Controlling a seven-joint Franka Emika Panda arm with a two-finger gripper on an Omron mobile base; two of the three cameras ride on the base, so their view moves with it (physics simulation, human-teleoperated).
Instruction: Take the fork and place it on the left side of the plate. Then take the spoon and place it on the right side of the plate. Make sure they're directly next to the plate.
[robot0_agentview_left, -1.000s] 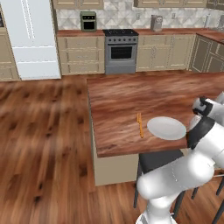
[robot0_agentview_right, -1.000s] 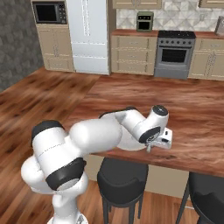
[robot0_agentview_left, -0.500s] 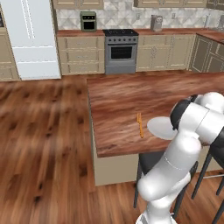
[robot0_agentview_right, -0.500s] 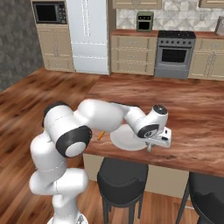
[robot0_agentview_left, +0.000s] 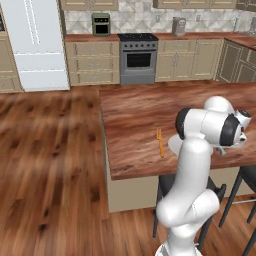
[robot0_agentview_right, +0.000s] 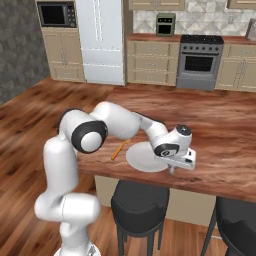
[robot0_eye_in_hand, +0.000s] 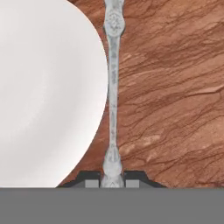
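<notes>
In the hand view my gripper (robot0_eye_in_hand: 112, 181) is shut on the spoon (robot0_eye_in_hand: 113, 87), a thin grey metal piece that runs straight away from the fingertips (robot0_eye_in_hand: 91, 181). It lies just beside the curved rim of the pale plate (robot0_eye_in_hand: 43, 87); whether it rests on the counter I cannot tell. In the right base view the gripper (robot0_agentview_right: 173, 167) points down at the right edge of the plate (robot0_agentview_right: 141, 156). The orange fork (robot0_agentview_right: 119, 149) lies on the wood by the plate's left side. The fork (robot0_agentview_left: 160, 142) also shows in the left base view, with the plate (robot0_agentview_left: 174, 145) partly behind my arm.
The wooden counter's front edge (robot0_agentview_right: 165, 182) runs just below the gripper, with dark stools (robot0_agentview_right: 141, 200) under it. A wide stretch of bare counter (robot0_agentview_right: 220, 125) lies behind the plate. The stove (robot0_agentview_right: 199, 62) and fridge (robot0_agentview_right: 102, 40) stand far back.
The arm's elbow and upper links have swung round across both base views. The gripper has stayed by the plate's right edge, sinking slightly, still shut on the spoon.
</notes>
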